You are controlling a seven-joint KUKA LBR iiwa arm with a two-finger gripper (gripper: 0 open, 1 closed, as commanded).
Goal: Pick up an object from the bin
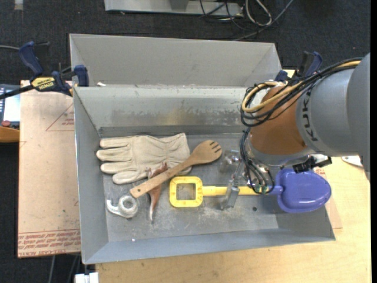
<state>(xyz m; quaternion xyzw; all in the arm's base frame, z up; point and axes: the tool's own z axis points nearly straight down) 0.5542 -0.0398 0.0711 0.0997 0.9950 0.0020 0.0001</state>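
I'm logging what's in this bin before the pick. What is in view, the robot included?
glove: one, cream, left part of the bin floor
wooden spoon: one, light brown, lying diagonally from the centre down-left, beside the glove
yellow tool: one, yellow with a square frame, mid-floor, handle running right to the gripper
tape roll: one, silvery white, front-left corner of the floor
thin tool: one, dark reddish, below the spoon's handle, kind unclear
rounded thing: one, blue-violet, right end of the bin
bin: one, grey metal
arm: one, grey with orange cover and cables, from the right
gripper: one, metal, down at the yellow tool's handle
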